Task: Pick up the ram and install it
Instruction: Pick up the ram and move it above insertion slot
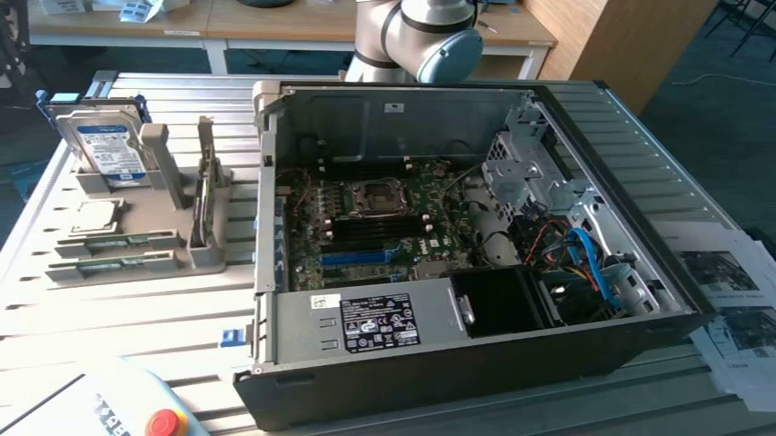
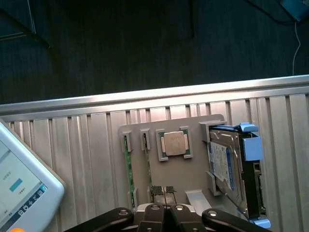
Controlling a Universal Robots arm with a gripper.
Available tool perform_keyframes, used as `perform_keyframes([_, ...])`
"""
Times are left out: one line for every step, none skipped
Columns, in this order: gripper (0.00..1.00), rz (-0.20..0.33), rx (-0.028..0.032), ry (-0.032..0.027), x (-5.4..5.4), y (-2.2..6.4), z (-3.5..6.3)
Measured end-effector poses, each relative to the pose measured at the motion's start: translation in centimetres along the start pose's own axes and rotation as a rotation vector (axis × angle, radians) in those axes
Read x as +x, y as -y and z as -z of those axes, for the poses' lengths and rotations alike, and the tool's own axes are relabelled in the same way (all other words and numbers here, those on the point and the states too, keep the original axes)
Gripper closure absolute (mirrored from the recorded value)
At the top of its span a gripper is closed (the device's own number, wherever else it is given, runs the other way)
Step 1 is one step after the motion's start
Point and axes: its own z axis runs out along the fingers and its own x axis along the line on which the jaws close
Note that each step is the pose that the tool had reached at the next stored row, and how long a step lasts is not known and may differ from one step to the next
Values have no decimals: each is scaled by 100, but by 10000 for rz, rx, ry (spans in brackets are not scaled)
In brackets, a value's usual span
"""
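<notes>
Holder tray (image 2: 195,174) on table (image 2: 72,140) beneath gripper (image 2: 164,192), ram (image 2: 147,162) edgewise in slot nearest gripper, second ram stick (image 2: 127,166) just beside, processor (image 2: 174,143) between ram and upright hard drive (image 2: 227,164), computer case (image 1: 485,272) apart on exterior view's right.

The ribbed aluminium table (image 2: 72,145) runs beneath the fingers (image 2: 157,191) and ends in a long rail (image 2: 145,96) ahead of them. Past that edge lies dark carpet floor (image 2: 145,43), crossed by a thin pale cable (image 2: 295,43). In the exterior view, light-wood desks (image 1: 303,23) on white legs and a wooden cabinet side (image 1: 606,45) stand behind the table in even light.
</notes>
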Motion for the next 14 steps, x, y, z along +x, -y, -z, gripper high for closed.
perform_keyframes([90, 0, 0, 0, 0, 0, 0])
perform_keyframes([90, 0, 1, 0, 0, 0, 0])
perform_keyframes([90, 6, 1, 0, 0, 0, 0])
perform_keyframes([90, 36, 1, -1, 0, 0, 0])
perform_keyframes([90, 92, 3, -2, 0, 0, 0])
perform_keyframes([90, 171, 5, -4, 0, 0, 0])
perform_keyframes([90, 256, 8, -6, 0, 0, 0])
perform_keyframes([90, 354, 10, -9, 0, 0, 0])
perform_keyframes([90, 463, 12, -13, 0, 0, 0])
perform_keyframes([90, 571, 16, -18, 0, 0, 0])
perform_keyframes([90, 658, 17, -21, 0, 0, 0])
perform_keyframes([90, 686, 18, -22, 0, 0, 0])
perform_keyframes([90, 686, 19, -22, 0, 0, 0])
perform_keyframes([90, 686, 19, -23, 0, 0, 0])
